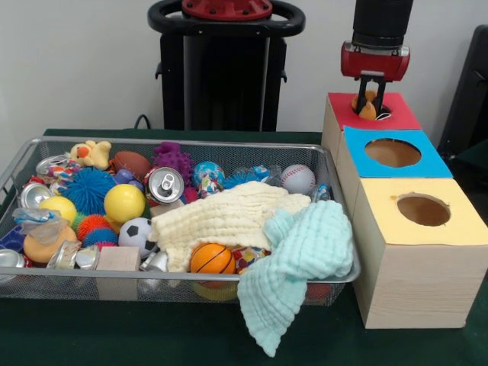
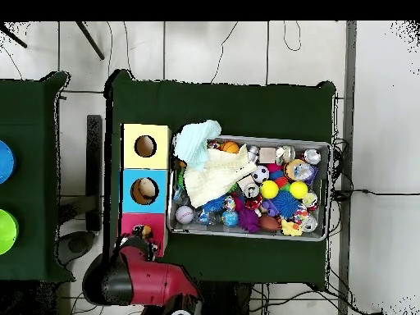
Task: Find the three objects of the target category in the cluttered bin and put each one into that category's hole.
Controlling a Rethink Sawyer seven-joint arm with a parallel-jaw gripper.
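Observation:
My gripper (image 1: 371,97) hangs over the hole of the red-topped box (image 1: 398,116), at the far end of a row of three boxes. Its fingers are shut on a small orange and yellow object (image 1: 367,109) that sits right at the hole's rim. From overhead the gripper (image 2: 141,237) and the arm cover the hole of the red box (image 2: 130,222). The wire bin (image 1: 175,142) to the left holds several balls, cans, soft toys and a wooden block.
A blue-topped box (image 1: 357,149) and a yellow-topped box (image 1: 381,215) stand nearer, each with a round hole. A cream cloth (image 1: 221,217) covers the bin's middle. A mint cloth (image 1: 297,263) hangs over its front rim. A small basketball (image 1: 211,259) lies beside them.

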